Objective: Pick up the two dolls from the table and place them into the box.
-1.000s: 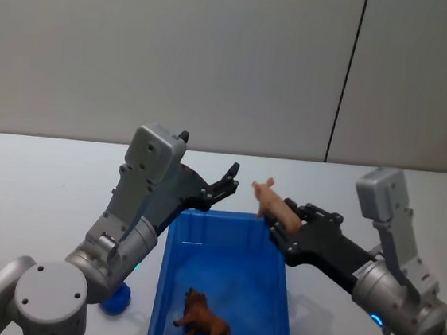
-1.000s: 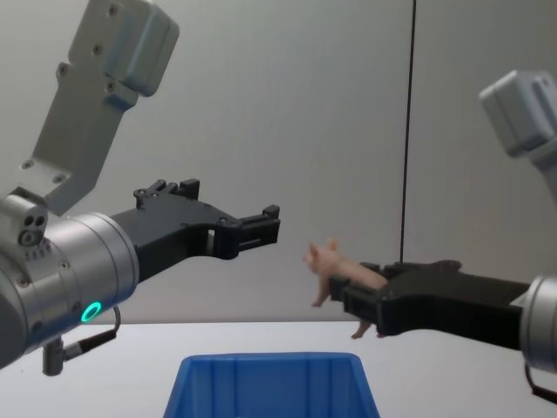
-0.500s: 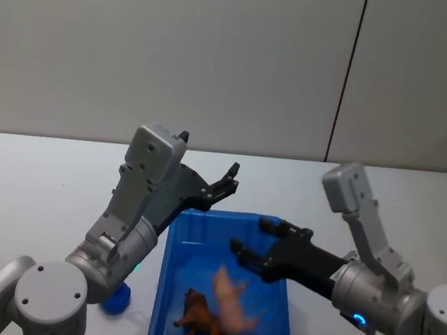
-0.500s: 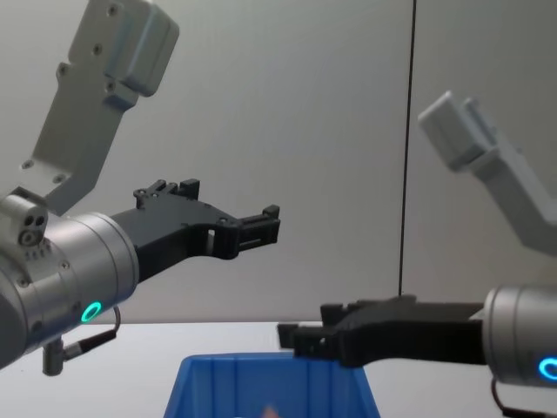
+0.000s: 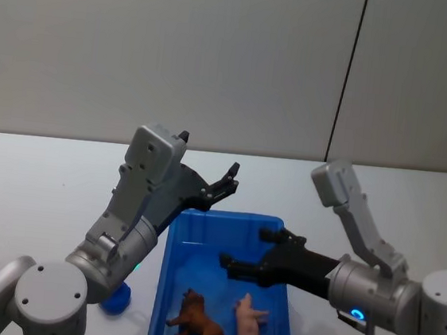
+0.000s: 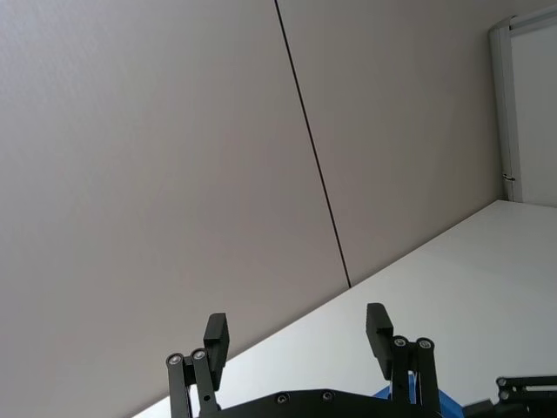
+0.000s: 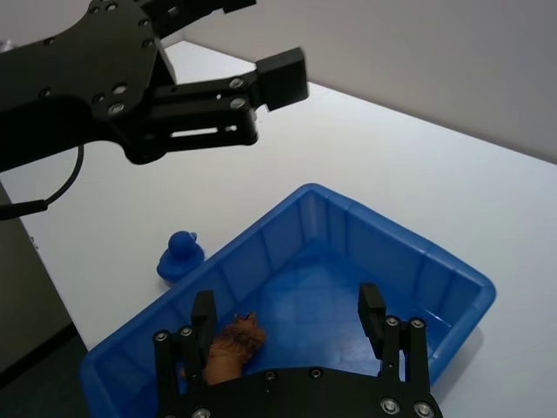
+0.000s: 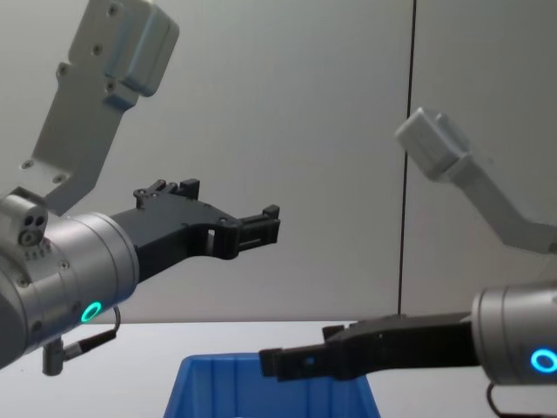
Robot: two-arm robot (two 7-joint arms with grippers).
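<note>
Both dolls lie in the box (image 5: 175, 266), at the lower centre of the head view: the brown doll (image 5: 199, 319) on the floor's near left, the pink doll (image 5: 251, 321) just beside it to the right. The placing looks done. The right gripper (image 5: 247, 248) hovers over the box's middle, jaws spread wide and holding nothing. The left gripper (image 5: 230, 179) hangs above the box's far left corner, likewise wide open and empty. A small blue duck (image 5: 115, 300) sits on the table (image 5: 37, 188) just left of the box; it seems to be no part of the job. By my reading, all that is left is to draw the arms back.
</note>
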